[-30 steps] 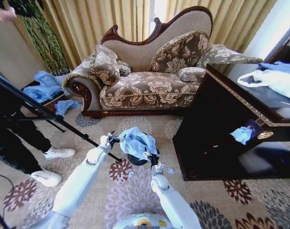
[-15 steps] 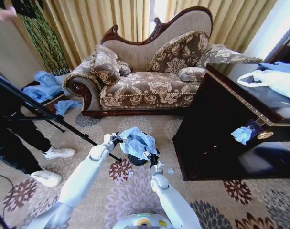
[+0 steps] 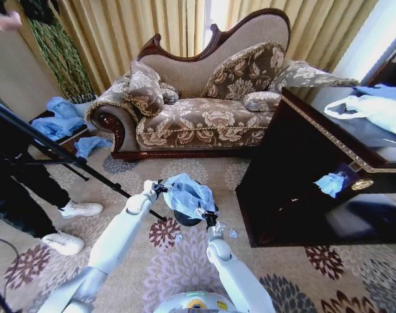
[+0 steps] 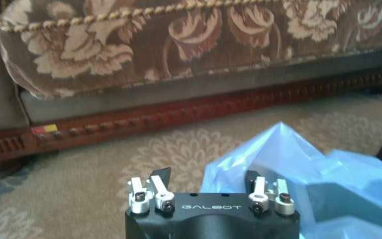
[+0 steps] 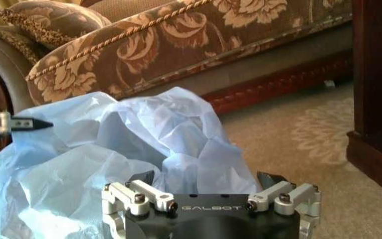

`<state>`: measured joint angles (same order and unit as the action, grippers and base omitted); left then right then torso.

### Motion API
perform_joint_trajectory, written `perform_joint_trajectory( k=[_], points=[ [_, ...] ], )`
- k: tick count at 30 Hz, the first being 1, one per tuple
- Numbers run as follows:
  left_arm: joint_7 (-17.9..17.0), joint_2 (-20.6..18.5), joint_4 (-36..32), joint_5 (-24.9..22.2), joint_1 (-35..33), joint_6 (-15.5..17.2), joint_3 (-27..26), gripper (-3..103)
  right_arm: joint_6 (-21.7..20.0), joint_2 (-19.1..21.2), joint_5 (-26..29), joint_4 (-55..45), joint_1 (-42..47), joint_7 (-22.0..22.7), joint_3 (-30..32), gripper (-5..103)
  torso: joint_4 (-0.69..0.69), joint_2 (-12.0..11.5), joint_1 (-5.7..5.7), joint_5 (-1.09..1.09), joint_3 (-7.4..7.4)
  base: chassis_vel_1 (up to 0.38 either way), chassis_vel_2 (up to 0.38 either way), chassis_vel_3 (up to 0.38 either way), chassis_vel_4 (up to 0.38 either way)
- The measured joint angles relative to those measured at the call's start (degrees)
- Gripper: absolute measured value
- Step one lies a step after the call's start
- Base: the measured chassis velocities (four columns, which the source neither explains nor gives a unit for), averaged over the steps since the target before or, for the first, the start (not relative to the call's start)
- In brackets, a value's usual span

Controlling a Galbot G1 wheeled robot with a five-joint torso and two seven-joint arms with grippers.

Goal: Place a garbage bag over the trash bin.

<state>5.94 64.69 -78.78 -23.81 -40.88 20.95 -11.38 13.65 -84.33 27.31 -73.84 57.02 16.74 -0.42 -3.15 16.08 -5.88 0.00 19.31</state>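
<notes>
The light-blue garbage bag (image 3: 186, 193) lies crumpled on top of the black trash bin (image 3: 186, 219), which stands on the carpet in front of the sofa. Only the bin's lower part shows under the plastic. My left gripper (image 3: 160, 189) sits at the bag's left edge. In the left wrist view this gripper (image 4: 204, 175) is open, with the bag (image 4: 310, 174) reaching in from one side. My right gripper (image 3: 209, 215) is at the bag's near right corner. In its wrist view the right gripper (image 5: 206, 179) is open, with the bag (image 5: 144, 139) bulging between the fingers.
The patterned sofa (image 3: 204, 111) stands just behind the bin. A dark wooden cabinet (image 3: 302, 169) is close on the right, with a white bag (image 3: 374, 107) on top. A black tripod leg (image 3: 67, 160) slants across the left, by a person's shoes (image 3: 80, 208).
My left gripper has moved right, closer in against the bag's left edge. The bag has shifted slightly. The right arm has barely moved.
</notes>
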Motion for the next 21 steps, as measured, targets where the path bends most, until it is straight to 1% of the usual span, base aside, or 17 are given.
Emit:
perform_joint_trajectory(
  k=[2, 3, 4, 5, 6, 7, 10, 11, 13, 14, 17, 19, 21],
  points=[
    [-0.08, -0.16, 1.58, -0.42, 1.4, -0.17, -0.02, 61, 0.02, -0.06, -0.14, 0.04, 0.03, 0.01, -0.03, 100, -0.01, 0.0, 0.0, 0.0, 0.0, 0.0, 0.0, 0.0, 0.0],
    [-0.08, -0.16, 1.58, -0.42, 1.4, -0.17, -0.02, 61, 0.02, -0.06, -0.14, 0.04, 0.03, 0.01, -0.03, 100, -0.01, 0.0, 0.0, 0.0, 0.0, 0.0, 0.0, 0.0, 0.0],
    [-0.01, -0.16, 2.74, -0.44, 1.98, -0.35, 0.01, 57, 0.02, -0.06, -0.16, 0.02, 0.04, 0.04, -0.06, 100, -0.01, 0.0, 0.0, 0.0, 0.0, 0.0, 0.0, 0.0, 0.0],
    [0.05, -0.16, 3.29, -0.45, 2.23, -0.43, 0.05, 57, 0.02, -0.06, -0.17, 0.01, 0.05, 0.05, -0.08, 100, -0.01, 0.0, 0.0, 0.0, 0.0, 0.0, 0.0, 0.0, 0.0],
    [0.31, -0.16, 5.13, -0.47, 2.91, -0.87, 0.19, 54, 0.02, 0.01, -0.2, -0.06, 0.08, 0.07, -0.14, 100, 0.0, 0.0, 0.0, 0.0, 0.0, 0.0, 0.0, 0.0, 0.0],
    [0.31, -0.16, 5.13, -0.47, 2.91, -0.87, 0.19, 54, 0.02, 0.01, -0.2, -0.06, 0.08, 0.07, -0.14, 100, 0.0, 0.0, 0.0, 0.0, 0.0, 0.0, 0.0, 0.0, 0.0],
    [1.02, -0.08, 9.07, -0.46, 3.88, -2.12, 0.29, 42, 0.03, 0.25, -0.21, -0.23, 0.23, 0.15, -0.19, 100, 0.0, 0.0, 0.0, 0.0, 0.0, 0.0, 0.0, 0.0, 0.0],
    [1.02, -0.08, 9.07, -0.46, 3.88, -2.12, 0.29, 42, 0.03, 0.25, -0.21, -0.23, 0.23, 0.15, -0.19, 100, 0.0, 0.0, 0.0, 0.0, 0.0, 0.0, 0.0, 0.0, 0.0],
    [1.43, 0.26, 11.39, -0.4, 4.16, -3.04, 0.39, 33, 0.09, 0.29, -0.25, -0.15, 0.25, 0.16, -0.2, 100, 0.0, 0.0, 0.0, 0.0, 0.0, 0.0, 0.0, 0.0, 0.0],
    [1.43, 0.26, 11.39, -0.4, 4.16, -3.04, 0.39, 33, 0.09, 0.29, -0.25, -0.15, 0.25, 0.16, -0.2, 100, 0.0, 0.0, 0.0, 0.0, 0.0, 0.0, 0.0, 0.0, 0.0],
    [1.86, 1.1, 15.13, -0.01, 4.8, -4.7, 0.86, 22, 0.17, 0.13, -0.35, 0.12, 0.18, 0.23, -0.32, 100, -0.01, 0.0, 0.0, -0.01, 0.0, 0.0, 0.0, 0.0, 0.0],
    [1.93, 1.3, 15.98, 0.08, 5.0, -5.07, 0.96, 22, 0.18, 0.09, -0.38, 0.19, 0.15, 0.26, -0.36, 100, -0.01, 0.0, 0.0, -0.01, 0.0, 0.0, 0.0, 0.0, 0.0],
    [2.15, 1.82, 18.19, 0.22, 5.68, -6.19, 1.15, 14, 0.2, 0.04, -0.43, 0.31, 0.07, 0.3, -0.54, 100, -0.01, 0.0, 0.0, 0.0, 0.0, 0.0, 0.0, 0.0, 0.0]
  ],
)
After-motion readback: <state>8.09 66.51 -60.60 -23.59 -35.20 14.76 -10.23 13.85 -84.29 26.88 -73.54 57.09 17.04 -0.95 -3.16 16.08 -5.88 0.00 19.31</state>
